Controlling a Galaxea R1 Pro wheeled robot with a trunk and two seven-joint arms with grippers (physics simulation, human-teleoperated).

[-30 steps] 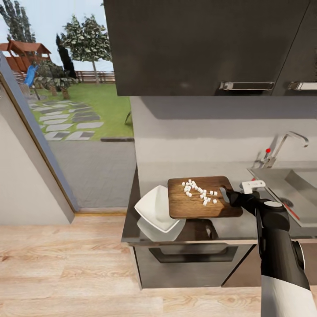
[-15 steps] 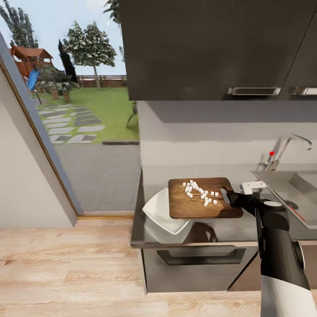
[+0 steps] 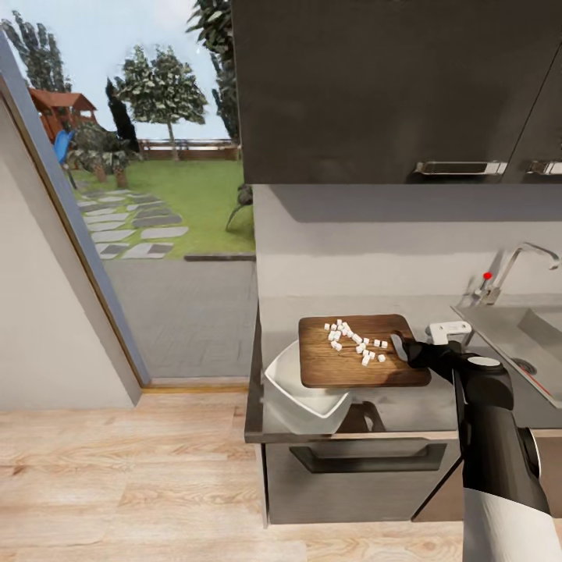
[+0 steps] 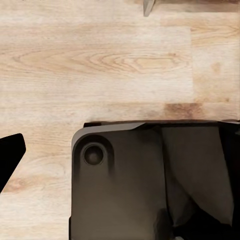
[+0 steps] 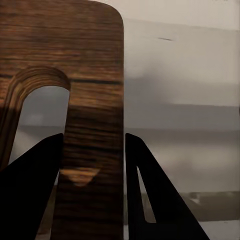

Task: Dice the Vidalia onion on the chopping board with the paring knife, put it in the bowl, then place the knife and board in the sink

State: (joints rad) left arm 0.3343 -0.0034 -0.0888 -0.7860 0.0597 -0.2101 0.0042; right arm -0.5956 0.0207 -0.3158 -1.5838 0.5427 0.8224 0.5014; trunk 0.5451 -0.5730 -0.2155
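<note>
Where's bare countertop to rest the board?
Bare countertop lies behind the chopping board, toward the wall, and between board and sink. It is crowded at the front left: the bowl sits under the board's edge.

Dark grey wall cabinets point(image 3: 390, 86): far, upper right, silver bar handles.
Light wooden plank floor point(image 3: 117, 476): near, left.
Tall glass door point(image 3: 148, 226): far left, onto green lawn, stepping stones, trees, red-roofed playhouse.

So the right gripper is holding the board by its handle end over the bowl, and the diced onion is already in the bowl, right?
Not quite. The diced onion lies on the board, not in the bowl, as the head view shows. The rest holds: the right gripper clamps the board's handle end, with the board's far end over the bowl.
</note>
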